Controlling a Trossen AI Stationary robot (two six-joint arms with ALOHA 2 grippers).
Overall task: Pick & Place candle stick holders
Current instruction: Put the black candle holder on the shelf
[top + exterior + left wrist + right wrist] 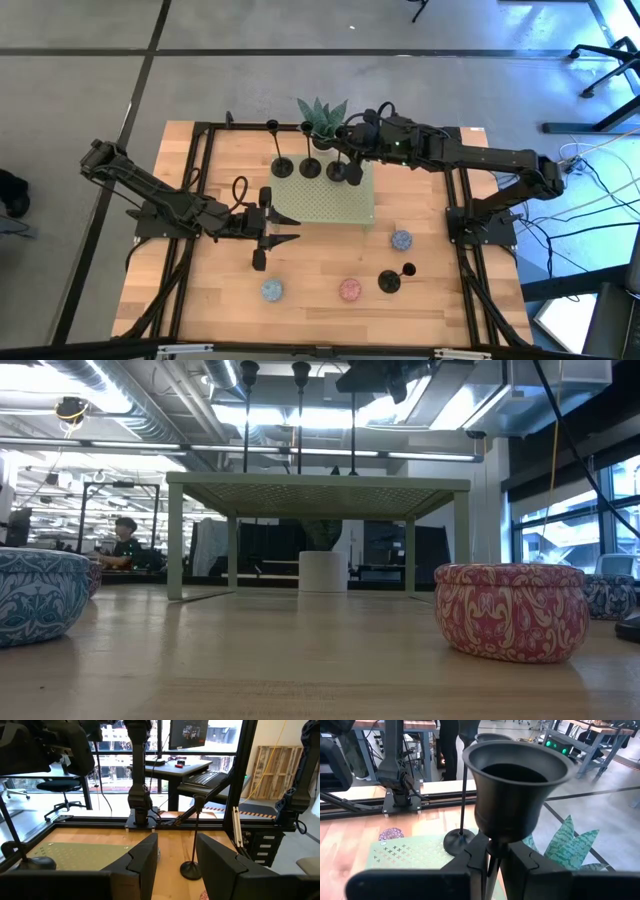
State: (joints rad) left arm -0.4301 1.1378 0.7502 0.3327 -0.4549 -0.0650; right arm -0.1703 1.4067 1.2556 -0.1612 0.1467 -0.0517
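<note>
While three holders stand upright on the green rack [325, 196], a fourth holder [389, 281] stands apart on the wooden surface [320, 262], stem vertical.

Right hand [352, 152] grips the stem of the third holder [340, 170] at the rack's right, cup up; the others [283, 166] [311, 166] stand beside it. Left hand [285, 228] hovers near the rack's front edge, fingers [142, 860] apart, holding nothing. Four patterned tins: blue [272, 290], red [349, 289], blue [401, 239], purple. One plant [322, 115] at the back; an open workshop with a seated person [124, 543] lies beyond.
</note>
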